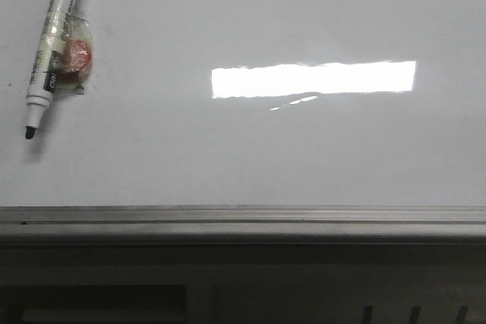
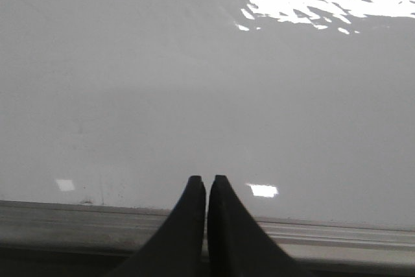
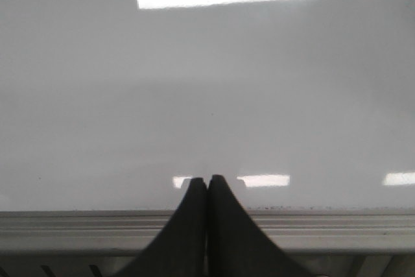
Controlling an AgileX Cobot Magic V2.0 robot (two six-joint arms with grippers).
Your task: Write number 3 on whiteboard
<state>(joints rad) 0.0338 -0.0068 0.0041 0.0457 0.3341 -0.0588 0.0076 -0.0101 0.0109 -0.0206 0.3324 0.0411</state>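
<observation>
The whiteboard [image 1: 250, 149] fills the front view, glossy white and blank; no number 3 shows on it. A white marker [image 1: 52, 43] with a black tip lies on it at the far left, uncapped, tip toward the near edge, with a taped red piece beside it. Neither gripper appears in the front view. My left gripper [image 2: 207, 180] is shut, empty, its tips over the board's near rail [image 2: 311, 235]. In the right wrist view my right gripper [image 3: 207, 178] is shut too, holding nothing, above the grey rail [image 3: 337, 228].
A bright rectangular light reflection [image 1: 313, 79] lies on the board right of centre. The grey metal rail [image 1: 243, 218] runs along the board's near edge, with a dark frame below it.
</observation>
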